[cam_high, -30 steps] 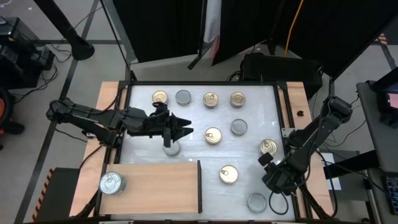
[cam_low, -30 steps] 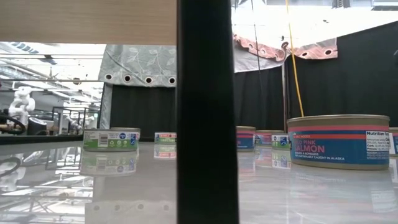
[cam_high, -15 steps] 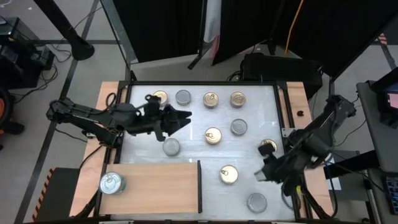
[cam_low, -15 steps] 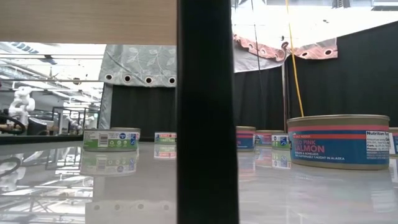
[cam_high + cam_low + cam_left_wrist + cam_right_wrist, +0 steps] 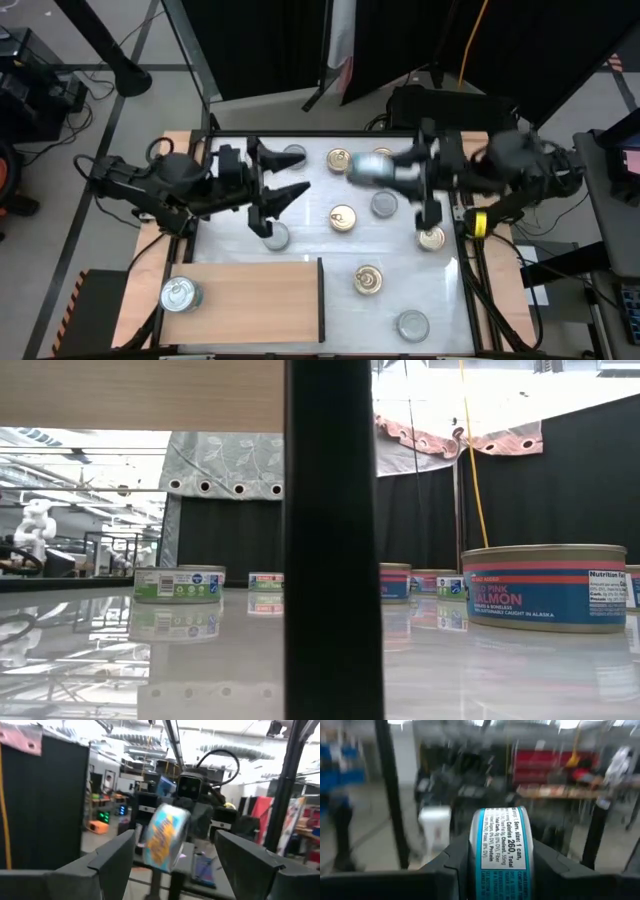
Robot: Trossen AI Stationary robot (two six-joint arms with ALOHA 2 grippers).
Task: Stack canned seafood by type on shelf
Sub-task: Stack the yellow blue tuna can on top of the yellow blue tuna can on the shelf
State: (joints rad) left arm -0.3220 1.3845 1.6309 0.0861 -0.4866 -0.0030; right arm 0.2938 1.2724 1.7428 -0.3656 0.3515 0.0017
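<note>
— What has moved since a moment ago?

— Both my arms; my left gripper (image 5: 285, 178) has lifted off the silver-lidded tin (image 5: 274, 236) it hovered over and now points across the table with jaws spread wide, holding nothing; my right gripper (image 5: 400, 176) has swung up from the near right corner to above the far middle, closed on a blue-labelled tin (image 5: 504, 851) held on edge between the fingers.

— Where do things lie, left to right?

— On the shelf (image 5: 250, 298) one silver tin (image 5: 179, 294) sits at its left end; on the white tabletop (image 5: 315, 245) the other tins are scattered, gold lids such as this one (image 5: 343, 217) mixed among silver; one silver tin (image 5: 412, 324) sits alone at the near right.

— How do you do this step well?

— I judge it a hand-over in mid-air; I should keep the tin steady, bring my left jaws squarely around its rim, close firmly, and only then release with my right; afterwards it belongs with its own kind.
</note>
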